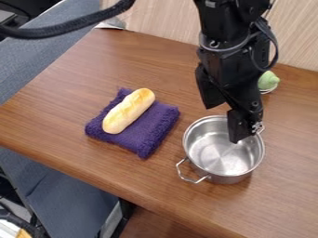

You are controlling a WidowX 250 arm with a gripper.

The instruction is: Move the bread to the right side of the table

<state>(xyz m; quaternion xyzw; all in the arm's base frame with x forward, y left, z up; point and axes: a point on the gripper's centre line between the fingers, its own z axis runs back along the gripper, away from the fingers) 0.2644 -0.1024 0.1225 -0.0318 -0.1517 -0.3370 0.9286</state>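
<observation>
My gripper (pixel 222 122) hangs over the steel pot at the right of the middle. Its two fingers stand apart, so it is open, and nothing shows between them. The bread (pixel 129 110), a pale golden loaf, lies slantwise on a folded purple cloth (pixel 146 132) left of the centre. A wide stretch of the brown table (pixel 81 79) surrounds the cloth. The bread is to the left of the gripper and apart from it.
The open steel pot (pixel 223 155) stands below and partly behind the gripper, with a handle at its lower left. A light green object (pixel 268 81) sits at the right, behind the arm. The table's front edge slants down towards the lower right.
</observation>
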